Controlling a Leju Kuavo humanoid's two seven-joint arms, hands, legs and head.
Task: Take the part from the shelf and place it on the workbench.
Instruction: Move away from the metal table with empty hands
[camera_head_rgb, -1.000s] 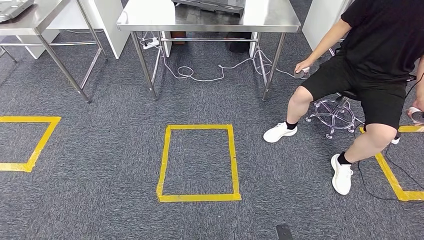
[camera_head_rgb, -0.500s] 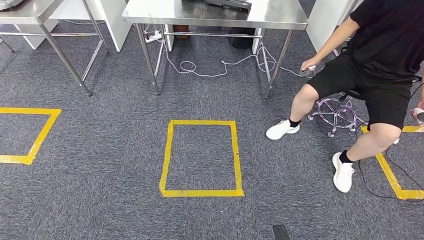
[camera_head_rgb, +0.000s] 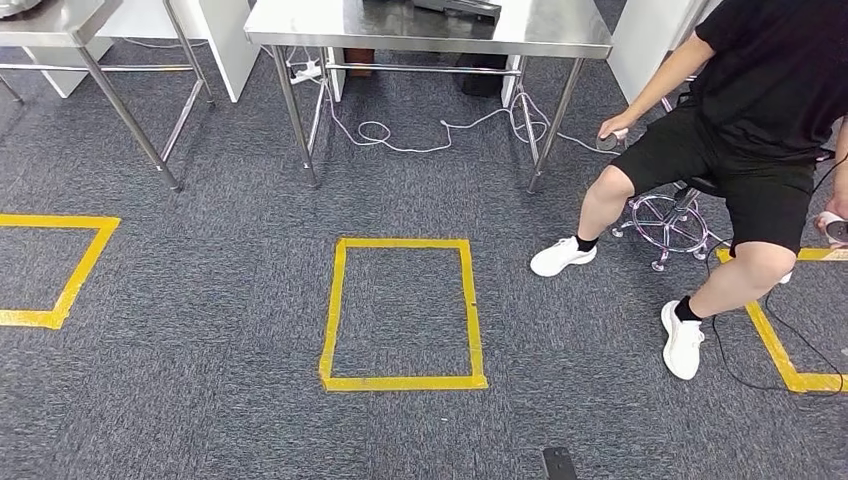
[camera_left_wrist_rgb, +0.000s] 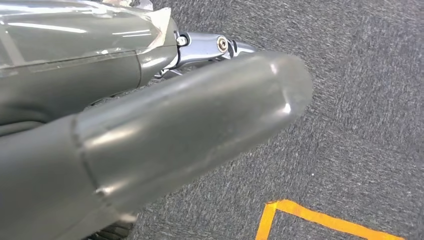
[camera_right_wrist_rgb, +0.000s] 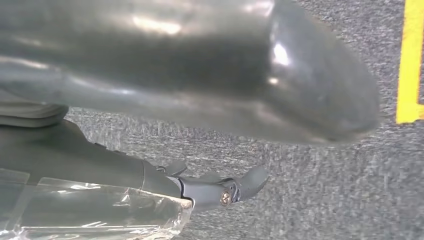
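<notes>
Grey carpet floor (camera_head_rgb: 200, 400) occupies most of the head view, marked with a yellow tape rectangle (camera_head_rgb: 403, 312) at centre, a second tape outline (camera_head_rgb: 60, 265) at the left edge and a third (camera_head_rgb: 775, 345) at the right. Beyond the central rectangle stands a steel counter (camera_head_rgb: 430, 25) on four legs, with a white cable (camera_head_rgb: 420, 140) looped on the carpet beneath it; another steel counter (camera_head_rgb: 50, 25) stands further left. A person (camera_head_rgb: 740, 120) in black clothing and white shoes sits on a chrome-based stool (camera_head_rgb: 665, 220) at the right, one foot near the right-hand tape outline, one hand down beside the stool. A small dark part of the robot's own hand shows above the carpet near the bottom edge. The part named in the task and its shelf cannot be located in these views. The left wrist view shows the left hand (camera_left_wrist_rgb: 150, 120) above carpet, thick grey thumb across the frame and a metal-jointed finger behind it, with a tape corner (camera_left_wrist_rgb: 280, 212) below; nothing is seen in it, but whether its fingers are spread or curled cannot be told. The right wrist view shows the right hand (camera_right_wrist_rgb: 200, 100) likewise above carpet beside a yellow tape strip (camera_right_wrist_rgb: 412, 60), thumb extended, a finger visible beyond; its state also cannot be told.
</notes>
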